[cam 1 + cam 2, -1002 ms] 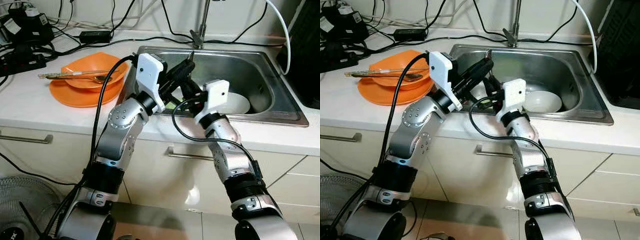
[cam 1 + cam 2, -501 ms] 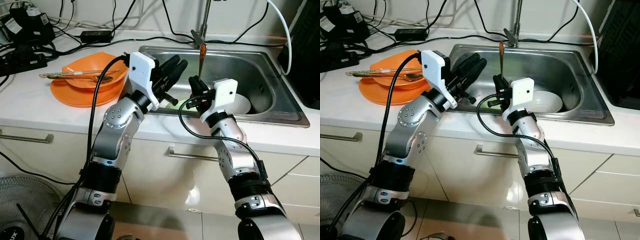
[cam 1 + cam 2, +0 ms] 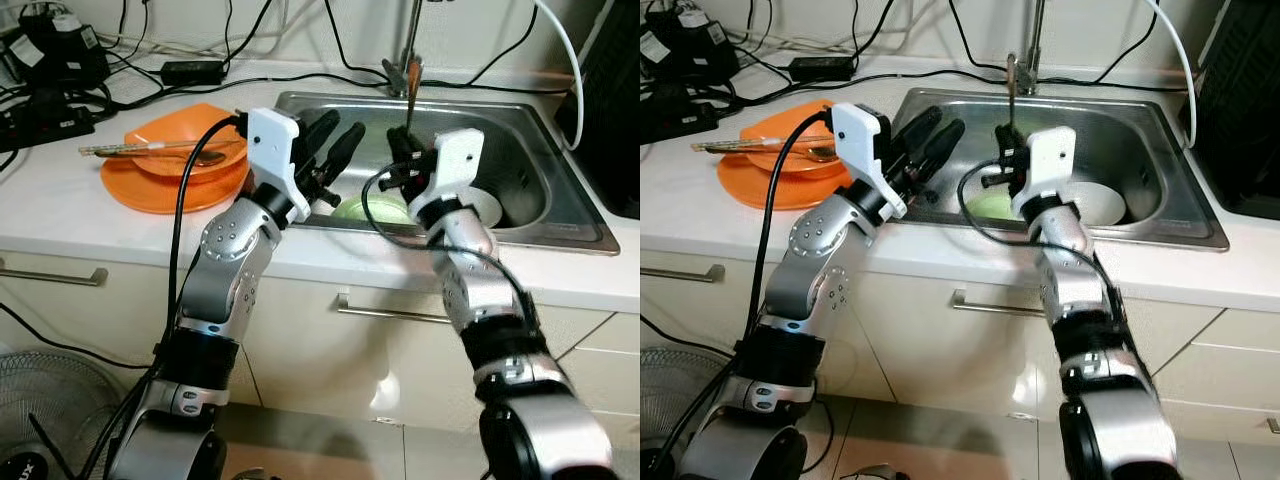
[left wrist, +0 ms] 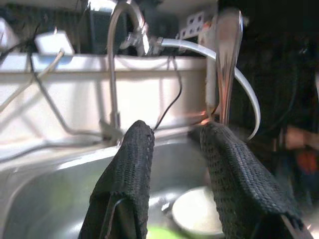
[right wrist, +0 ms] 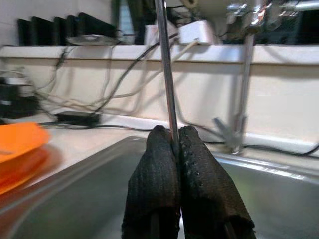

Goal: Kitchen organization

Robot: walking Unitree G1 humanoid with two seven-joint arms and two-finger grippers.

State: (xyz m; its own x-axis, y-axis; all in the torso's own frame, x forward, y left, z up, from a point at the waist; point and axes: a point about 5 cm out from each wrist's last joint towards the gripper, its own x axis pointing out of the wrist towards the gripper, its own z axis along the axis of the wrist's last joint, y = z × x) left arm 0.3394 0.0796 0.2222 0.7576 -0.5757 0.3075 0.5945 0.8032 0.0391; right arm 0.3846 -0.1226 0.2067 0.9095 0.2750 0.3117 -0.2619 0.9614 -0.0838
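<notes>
Over the sink (image 3: 520, 200), the right gripper (image 3: 408, 160) has its fingers pinching a thin utensil (image 3: 411, 85) that points up to 12 o'clock. It could slip and drop onto the white bowl (image 3: 480, 208) because only the low end is held. At 9 o'clock, the left gripper (image 3: 335, 150) has its fingers spread and empty, so it could bump the utensil.

I am holding both arms over the front left of the sink (image 3: 520, 215), crowding the middle of the frame. My right gripper (image 3: 405, 160), clamped on an upright spoon (image 3: 410, 85), is sitting just in front of the faucet (image 3: 405, 50), which is blocking the way back. My left gripper (image 3: 335, 150), fingers apart, is hanging beside it. Below, a green bowl (image 3: 375, 210) and a white bowl (image 3: 490, 205) are taking up the basin floor; its back part is lying open. At left, orange plates (image 3: 170, 180) and cables (image 3: 120, 85) are cluttering the counter (image 3: 60, 210).
</notes>
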